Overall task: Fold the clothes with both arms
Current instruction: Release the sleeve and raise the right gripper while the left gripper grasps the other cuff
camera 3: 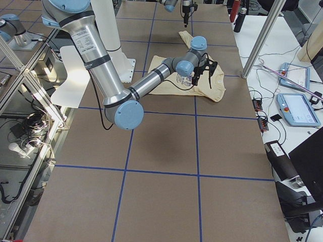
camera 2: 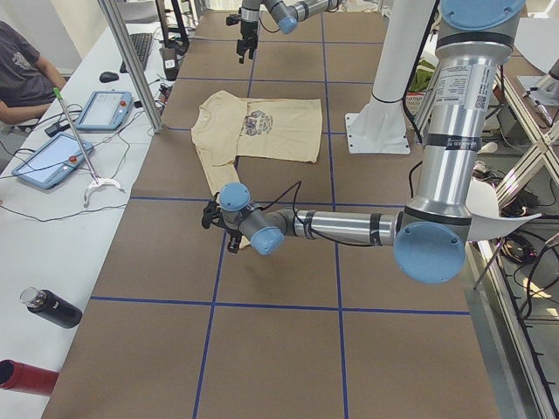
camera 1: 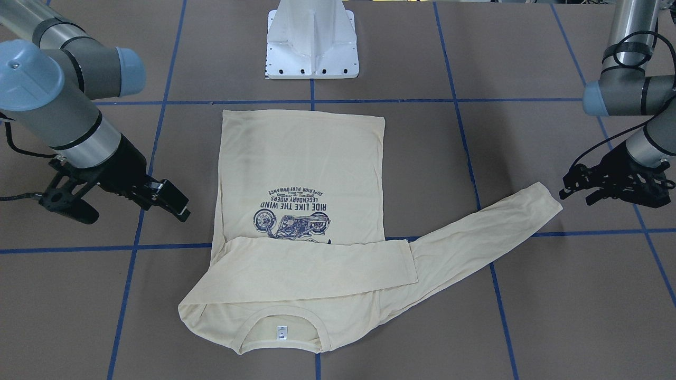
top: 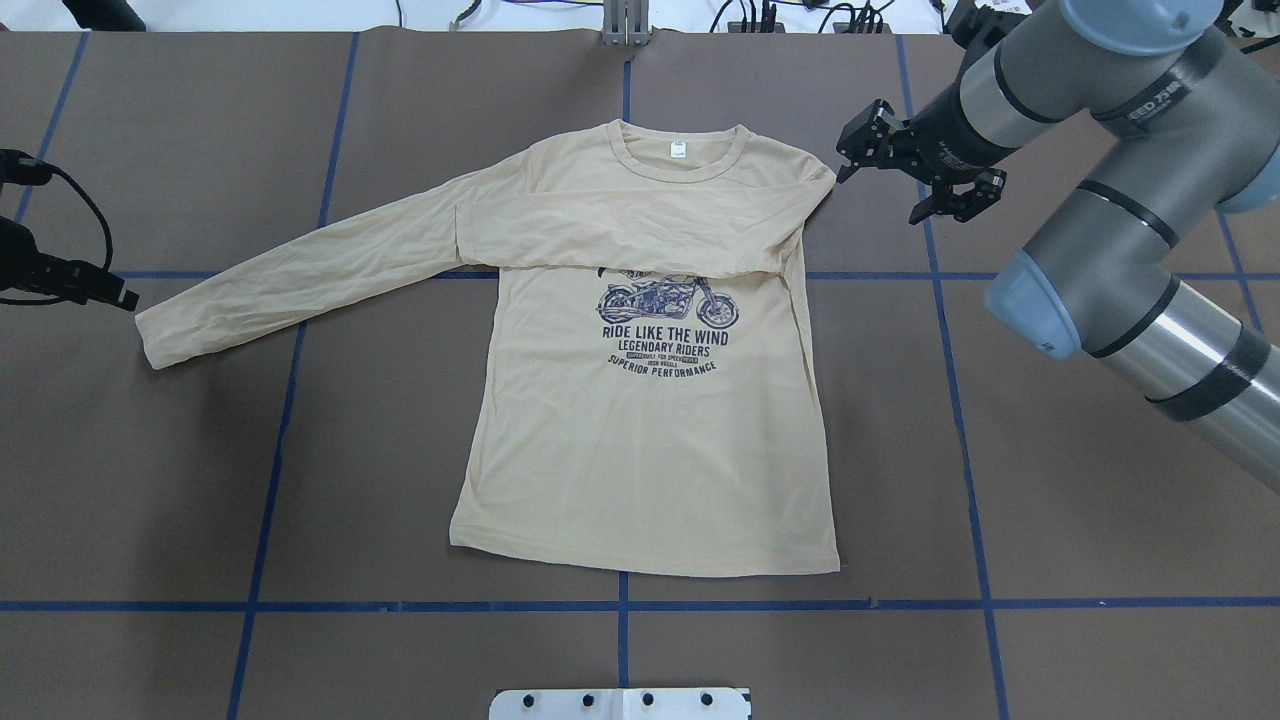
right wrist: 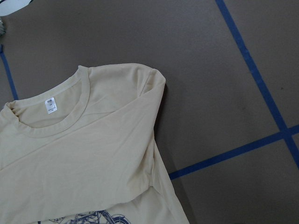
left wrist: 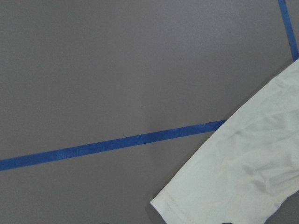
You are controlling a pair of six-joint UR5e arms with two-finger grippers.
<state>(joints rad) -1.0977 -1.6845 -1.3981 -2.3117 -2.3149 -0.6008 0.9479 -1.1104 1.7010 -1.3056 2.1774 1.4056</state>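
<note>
One T-shirt (top: 640, 450), two arms (camera 1: 74, 121) (camera 1: 628, 92).

Overhead and front-facing cameras look down from opposite sides, sharing the T-shirt (top: 640, 450).

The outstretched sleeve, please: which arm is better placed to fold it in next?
Probably the left. The left gripper sits just beside the cuff of that sleeve, while the right gripper is off the opposite shoulder, across the T-shirt.
</note>
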